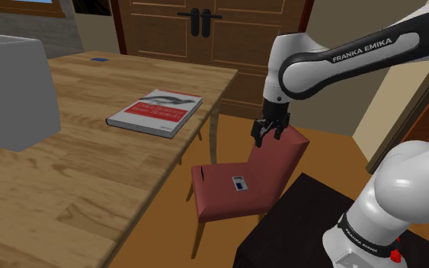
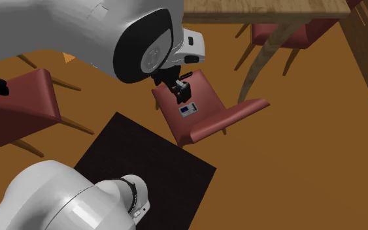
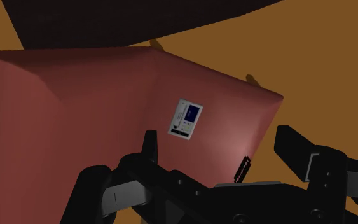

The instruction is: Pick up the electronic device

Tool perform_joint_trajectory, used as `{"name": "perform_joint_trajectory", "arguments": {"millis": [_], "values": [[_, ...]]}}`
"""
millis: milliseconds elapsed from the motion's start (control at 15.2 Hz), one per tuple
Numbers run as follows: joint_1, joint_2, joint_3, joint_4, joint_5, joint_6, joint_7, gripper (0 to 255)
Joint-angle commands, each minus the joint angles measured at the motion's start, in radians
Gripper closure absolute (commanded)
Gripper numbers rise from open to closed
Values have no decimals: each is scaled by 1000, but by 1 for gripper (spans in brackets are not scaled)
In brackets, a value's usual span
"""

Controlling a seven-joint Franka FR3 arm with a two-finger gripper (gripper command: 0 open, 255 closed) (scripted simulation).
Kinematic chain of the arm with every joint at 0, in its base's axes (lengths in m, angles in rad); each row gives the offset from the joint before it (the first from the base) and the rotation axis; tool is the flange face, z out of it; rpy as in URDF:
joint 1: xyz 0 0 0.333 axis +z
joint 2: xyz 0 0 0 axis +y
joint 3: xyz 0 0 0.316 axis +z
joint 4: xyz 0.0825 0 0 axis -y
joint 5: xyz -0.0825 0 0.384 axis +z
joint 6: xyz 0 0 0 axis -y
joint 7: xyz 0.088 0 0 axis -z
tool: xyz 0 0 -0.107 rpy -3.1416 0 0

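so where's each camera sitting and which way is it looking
Shoulder view: beside the stand, looking over the table and red chair; arm and gripper show.
Second exterior view: high above the robot, looking down at the chair; arm links and stand show.
Wrist view: on the hand, facing the chair seat; open gripper shows.
All three share the device on the seat.

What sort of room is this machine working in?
Most likely a dining room in a house. A long wooden table has red padded chairs around it, and panelled wooden double doors stand behind. A small electronic device lies on one chair's seat.
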Motion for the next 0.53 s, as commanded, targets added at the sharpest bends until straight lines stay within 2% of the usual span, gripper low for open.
{"name": "perform_joint_trajectory", "arguments": {"millis": [0,462], "values": [[-8,68,6,-22,5,96,23,0],[-42,353,17,-37,3,408,95,0]]}}
